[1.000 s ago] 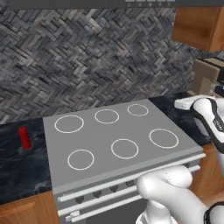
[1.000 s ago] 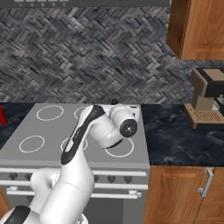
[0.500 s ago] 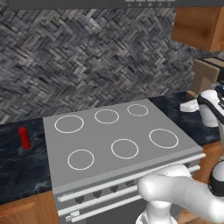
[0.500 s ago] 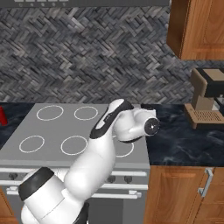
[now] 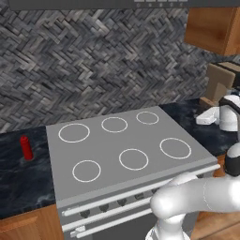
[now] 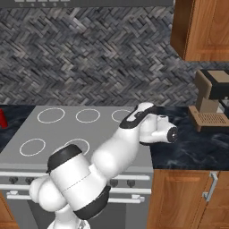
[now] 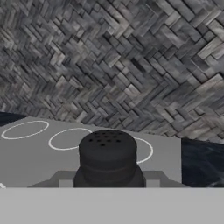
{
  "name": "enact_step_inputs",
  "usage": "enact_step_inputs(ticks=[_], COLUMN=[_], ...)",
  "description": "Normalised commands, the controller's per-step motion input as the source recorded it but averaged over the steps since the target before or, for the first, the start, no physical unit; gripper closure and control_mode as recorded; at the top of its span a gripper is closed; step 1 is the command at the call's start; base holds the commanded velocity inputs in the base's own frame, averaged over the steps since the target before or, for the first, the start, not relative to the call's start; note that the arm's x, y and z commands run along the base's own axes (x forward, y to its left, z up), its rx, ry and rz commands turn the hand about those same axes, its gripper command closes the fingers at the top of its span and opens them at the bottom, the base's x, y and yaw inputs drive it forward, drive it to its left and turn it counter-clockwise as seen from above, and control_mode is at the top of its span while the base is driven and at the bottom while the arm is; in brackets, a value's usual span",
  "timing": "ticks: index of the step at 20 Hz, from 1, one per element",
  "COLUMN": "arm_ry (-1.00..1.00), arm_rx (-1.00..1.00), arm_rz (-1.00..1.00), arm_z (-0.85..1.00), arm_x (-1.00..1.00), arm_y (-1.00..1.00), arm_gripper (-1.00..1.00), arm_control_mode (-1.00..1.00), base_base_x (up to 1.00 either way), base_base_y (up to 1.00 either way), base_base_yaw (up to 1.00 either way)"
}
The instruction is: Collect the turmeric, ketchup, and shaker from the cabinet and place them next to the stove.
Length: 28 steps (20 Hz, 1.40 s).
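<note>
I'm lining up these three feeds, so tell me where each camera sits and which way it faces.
Left base view: behind-left, looking down over the stove; white arm lower right.
Right base view: behind-right, same stove; arm from lower left.
Hand view: on the hand, facing the backsplash; the shaker sits close.
Both base views share the ketchup.

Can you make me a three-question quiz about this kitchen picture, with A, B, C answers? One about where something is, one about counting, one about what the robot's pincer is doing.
1. Where is the ketchup?
A. On the dark counter left of the stove
B. On a burner ring
C. By the coffee machine

2. How many white burner rings are on the stove?
A. Four
B. Six
C. Eight

3. What is the pincer doing?
A. Hanging open
B. Holding the shaker
C. Holding a red bottle

Answers: 1 A, it stands on the counter beside the stove's left edge. 2 B, two rows of three. 3 B, the hand view has the dark shaker held right at the pincer.
</note>
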Motion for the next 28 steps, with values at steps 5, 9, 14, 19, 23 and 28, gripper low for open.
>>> enact_step_inputs(ticks=[5, 9, 14, 19, 23, 28], arm_ry=[0.00, 0.00, 0.04, 0.07, 0.00, -0.03], arm_rx=[0.00, 0.01, 0.04, 0.04, 0.07, 0.04], arm_rz=[0.09, 0.11, 0.09, 0.09, 0.08, 0.05], arm_z=[-0.36, -0.34, -0.30, -0.41, -0.18, -0.26], arm_x=[0.39, 0.40, 0.44, 0.44, 0.31, 0.16], arm_y=[-0.34, -0.08, -0.09, -0.16, -0.33, -0.22], arm_gripper=[1.00, 1.00, 1.00, 1.00, 1.00, 1.00], arm_control_mode=[-1.00, -1.00, -1.00, -1.00, -1.00, -1.00], base_base_x=[0.00, 0.00, 0.00, 0.00, 0.00, 0.00], base_base_y=[0.00, 0.00, 0.00, 0.00, 0.00, 0.00], base_base_yaw=[0.00, 0.00, 0.00, 0.00, 0.00, 0.00])
